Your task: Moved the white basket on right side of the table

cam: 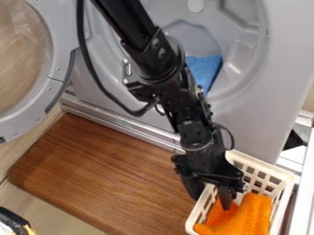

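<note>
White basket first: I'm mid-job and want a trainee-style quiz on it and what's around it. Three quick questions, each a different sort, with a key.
1. Multiple choice: what lies in the white basket?
a) a blue cloth
b) an orange cloth
c) a wooden board
2. True or false: the gripper is down at the basket's rim.
3. Fill the gap: inside the round opening of the machine lies a ____ cloth.

Key: 1 b; 2 true; 3 blue.
</note>
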Controlling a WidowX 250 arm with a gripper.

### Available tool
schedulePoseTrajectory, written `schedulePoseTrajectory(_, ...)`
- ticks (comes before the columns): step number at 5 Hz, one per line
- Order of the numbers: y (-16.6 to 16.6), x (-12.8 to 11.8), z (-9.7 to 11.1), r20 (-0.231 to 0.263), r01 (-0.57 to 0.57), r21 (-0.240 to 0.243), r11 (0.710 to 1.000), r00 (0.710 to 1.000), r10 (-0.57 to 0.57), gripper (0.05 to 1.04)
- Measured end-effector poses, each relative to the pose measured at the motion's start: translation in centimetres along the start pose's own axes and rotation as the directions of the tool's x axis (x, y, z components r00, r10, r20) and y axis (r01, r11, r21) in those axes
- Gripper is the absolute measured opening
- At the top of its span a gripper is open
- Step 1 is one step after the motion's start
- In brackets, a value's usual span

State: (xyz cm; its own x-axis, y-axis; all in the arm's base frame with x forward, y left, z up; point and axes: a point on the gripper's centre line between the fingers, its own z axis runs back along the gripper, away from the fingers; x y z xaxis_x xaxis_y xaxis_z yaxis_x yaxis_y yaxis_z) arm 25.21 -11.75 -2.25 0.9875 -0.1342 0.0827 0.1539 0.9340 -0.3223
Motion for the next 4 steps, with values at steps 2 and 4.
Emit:
schedulePoseTrajectory(2,0.1,0.0,5.9,0.022,0.108,0.178,0.978,0.993,-0.114,1.003)
schedulePoseTrajectory(4,-0.1,-0.4,8.5,0.068,0.216,0.191,0.958,0.970,-0.232,1.000)
